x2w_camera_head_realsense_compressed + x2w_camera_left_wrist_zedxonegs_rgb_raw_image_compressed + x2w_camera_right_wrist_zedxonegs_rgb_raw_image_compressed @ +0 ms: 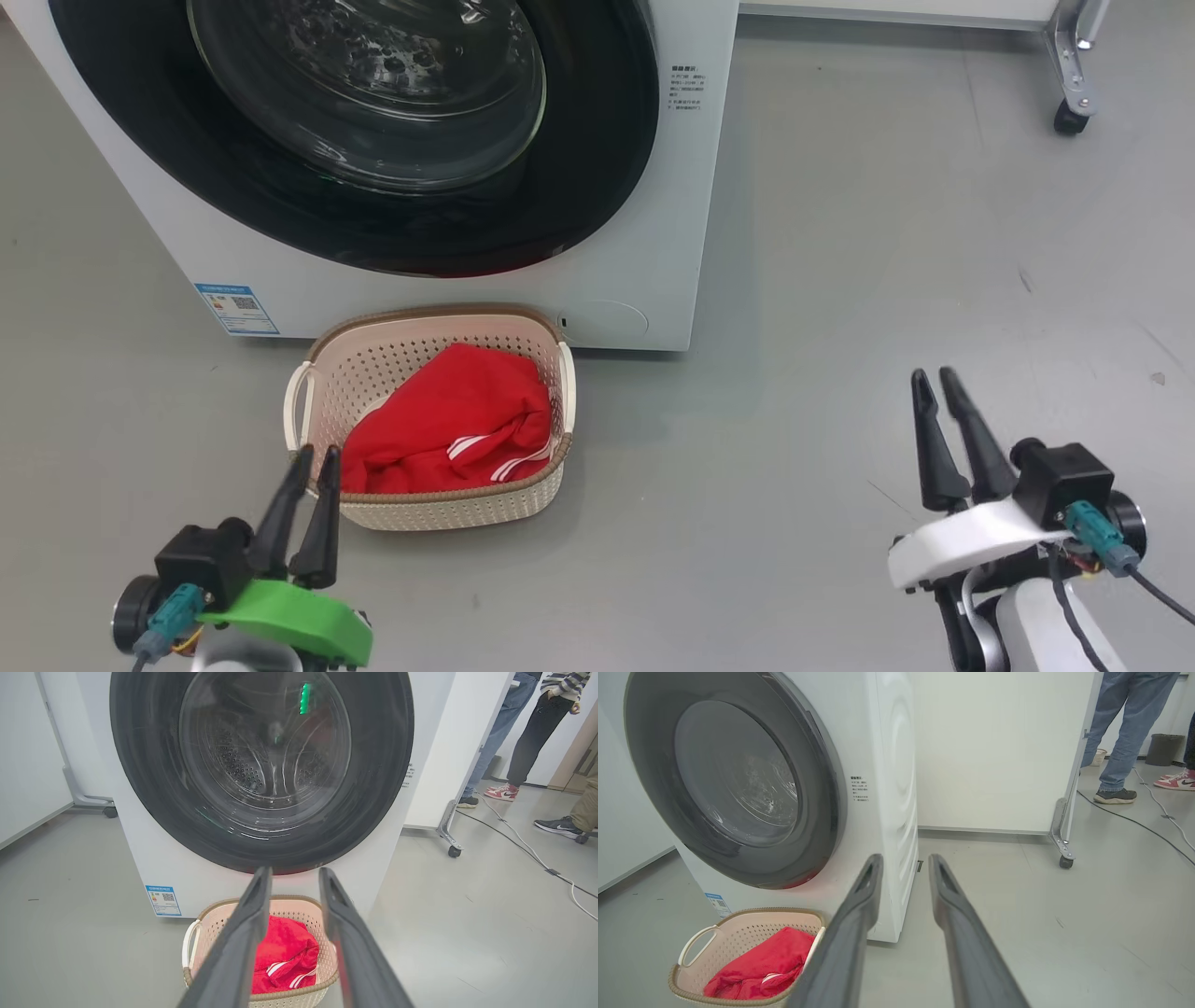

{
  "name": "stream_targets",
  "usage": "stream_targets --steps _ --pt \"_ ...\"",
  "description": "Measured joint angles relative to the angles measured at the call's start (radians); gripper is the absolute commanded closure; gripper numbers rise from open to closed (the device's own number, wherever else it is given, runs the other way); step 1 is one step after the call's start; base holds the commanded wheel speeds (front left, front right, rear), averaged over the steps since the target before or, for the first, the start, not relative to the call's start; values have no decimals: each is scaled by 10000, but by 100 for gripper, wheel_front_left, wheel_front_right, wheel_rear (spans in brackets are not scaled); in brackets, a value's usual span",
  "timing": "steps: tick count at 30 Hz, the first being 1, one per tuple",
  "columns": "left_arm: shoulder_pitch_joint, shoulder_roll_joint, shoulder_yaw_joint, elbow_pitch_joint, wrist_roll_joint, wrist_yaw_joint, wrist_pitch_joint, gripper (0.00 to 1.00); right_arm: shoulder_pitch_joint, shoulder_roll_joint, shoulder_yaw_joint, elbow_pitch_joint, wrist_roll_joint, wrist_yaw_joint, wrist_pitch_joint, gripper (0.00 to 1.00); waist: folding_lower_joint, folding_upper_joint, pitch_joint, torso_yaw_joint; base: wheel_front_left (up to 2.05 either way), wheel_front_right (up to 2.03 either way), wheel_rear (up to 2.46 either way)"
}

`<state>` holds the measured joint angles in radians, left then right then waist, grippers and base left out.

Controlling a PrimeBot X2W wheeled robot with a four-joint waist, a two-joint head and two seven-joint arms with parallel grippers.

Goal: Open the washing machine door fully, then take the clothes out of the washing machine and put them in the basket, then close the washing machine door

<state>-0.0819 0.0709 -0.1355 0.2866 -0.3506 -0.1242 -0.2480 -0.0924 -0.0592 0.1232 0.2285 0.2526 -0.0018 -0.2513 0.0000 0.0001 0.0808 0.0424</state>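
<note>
The white washing machine [635, 280] stands ahead. Its door [597, 140], black-rimmed with a glass bowl, lies flush against the front. On the floor just before it sits the cream basket [420, 313] holding red clothes [457, 411] with white stripes. My left gripper [317, 455] hovers at the basket's near left corner, fingers a little apart and empty. In the left wrist view this gripper [295, 872] points at the door [373, 765] over the basket [219, 905]. Off to the right above bare floor, my right gripper [935, 375] also holds nothing, with a narrow gap between its fingers [859, 914].
A white partition on a castor [1072, 117] stands behind and to the right of the machine. People's legs [1125, 732] and a floor cable [514, 840] lie beyond it. Grey floor stretches right of the machine. A blue label [238, 308] marks the machine's lower left.
</note>
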Motion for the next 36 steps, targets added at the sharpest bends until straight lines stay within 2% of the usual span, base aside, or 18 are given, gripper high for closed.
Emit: stream_targets --steps 7,36 --pt "224 -100 -27 209 -303 0 19 100 309 54 -23 270 267 6 59 100 0 0 -20 -13 0 0 0" --pt "224 -167 447 36 -3977 0 997 100 294 113 -788 376 4236 353 1143 100 1 0 -253 -140 0 0 0"
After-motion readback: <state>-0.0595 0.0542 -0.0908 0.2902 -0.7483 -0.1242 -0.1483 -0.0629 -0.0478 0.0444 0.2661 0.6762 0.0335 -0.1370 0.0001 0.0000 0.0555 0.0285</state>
